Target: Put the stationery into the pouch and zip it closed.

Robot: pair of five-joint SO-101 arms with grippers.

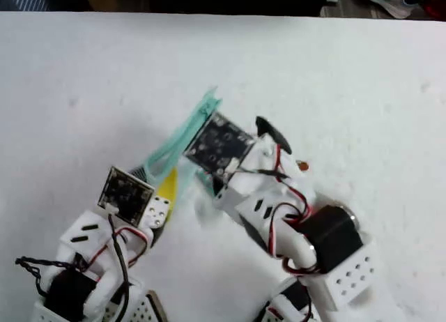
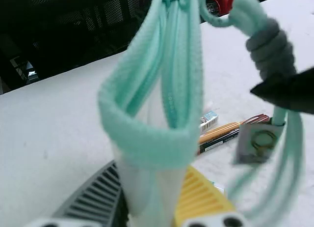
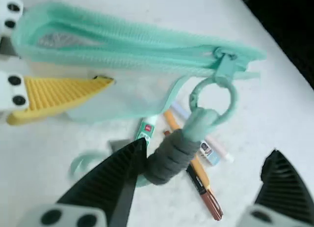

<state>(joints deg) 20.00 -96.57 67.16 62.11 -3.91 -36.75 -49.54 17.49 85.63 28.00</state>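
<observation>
The pouch (image 3: 137,55) sits between the fingers of the left pincer (image 2: 147,187), and its zipper edge runs away from that pincer toward the right pincer (image 3: 207,149). At the far end hangs the pull cord (image 3: 169,156), touching one finger of the spread right pincer. Pens (image 3: 198,180) lie on the surface (image 1: 104,71) beneath the right pincer, beside the pouch.

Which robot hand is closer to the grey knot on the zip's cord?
The right hand. Its open black fingers sit either side of the grey knot, one right beside it. The left hand grips the pouch at its other end.
</observation>
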